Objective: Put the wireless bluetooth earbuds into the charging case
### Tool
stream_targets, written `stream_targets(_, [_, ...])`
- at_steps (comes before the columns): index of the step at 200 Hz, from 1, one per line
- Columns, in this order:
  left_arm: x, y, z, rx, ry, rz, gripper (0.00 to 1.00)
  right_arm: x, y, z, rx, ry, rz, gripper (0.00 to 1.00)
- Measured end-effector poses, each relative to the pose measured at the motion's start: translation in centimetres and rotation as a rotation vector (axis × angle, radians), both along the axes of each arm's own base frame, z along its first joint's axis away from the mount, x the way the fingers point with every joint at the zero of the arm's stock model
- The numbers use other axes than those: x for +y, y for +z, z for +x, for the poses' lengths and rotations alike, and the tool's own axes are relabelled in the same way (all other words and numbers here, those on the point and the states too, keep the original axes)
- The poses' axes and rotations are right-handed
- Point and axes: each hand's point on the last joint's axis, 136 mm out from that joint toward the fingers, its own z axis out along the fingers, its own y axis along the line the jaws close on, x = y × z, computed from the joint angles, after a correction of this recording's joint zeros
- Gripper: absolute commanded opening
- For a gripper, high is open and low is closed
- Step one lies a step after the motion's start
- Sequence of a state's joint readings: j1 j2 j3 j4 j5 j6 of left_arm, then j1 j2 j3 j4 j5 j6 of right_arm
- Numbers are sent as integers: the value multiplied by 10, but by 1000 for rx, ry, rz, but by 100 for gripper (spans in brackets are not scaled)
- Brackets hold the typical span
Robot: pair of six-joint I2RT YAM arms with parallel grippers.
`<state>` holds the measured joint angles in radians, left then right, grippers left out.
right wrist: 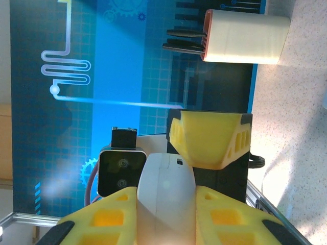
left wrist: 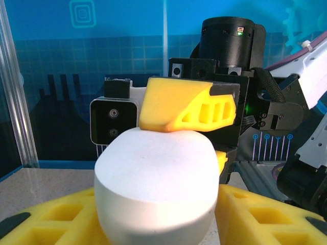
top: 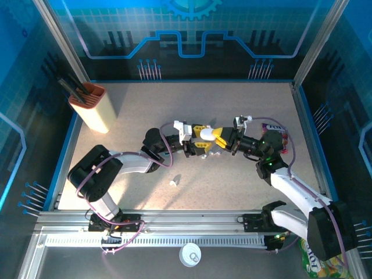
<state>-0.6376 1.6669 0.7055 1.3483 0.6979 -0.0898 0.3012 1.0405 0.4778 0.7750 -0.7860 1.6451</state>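
Observation:
A white pebble-shaped charging case [top: 209, 145] hangs above the middle of the table between both grippers. My right gripper [top: 222, 139] comes from the right and is shut on the case [right wrist: 166, 178], its yellow fingers [right wrist: 110, 214] pressing two opposite faces. My left gripper [top: 202, 139] comes from the left, and its fingers [left wrist: 61, 214] lie against the other two sides of the case [left wrist: 153, 168]. One tiny white earbud [top: 173, 182] lies on the table in front of the left arm. Another pale piece [top: 213, 154] lies just below the grippers.
A beige holder with an orange rim and dark tools [top: 93, 107] stands at the back left. A purple packet [top: 273, 125] lies behind the right arm. A round white object [top: 190, 254] sits beyond the front rail, and a snack bag [top: 317, 261] at the near right.

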Motion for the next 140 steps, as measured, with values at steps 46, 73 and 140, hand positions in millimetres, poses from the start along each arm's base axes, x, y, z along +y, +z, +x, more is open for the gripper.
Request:
stream_targets(46, [1, 3, -1, 15, -4, -6, 48, 0, 5, 1, -20, 0, 1, 11])
stream_targets(73, [1, 3, -1, 30, -7, -9, 49, 0, 5, 1, -23, -1, -1, 11])
stream_targets(140, [1, 4, 0, 33, -4, -14, 55, 1, 3, 1, -13, 0, -6, 11])
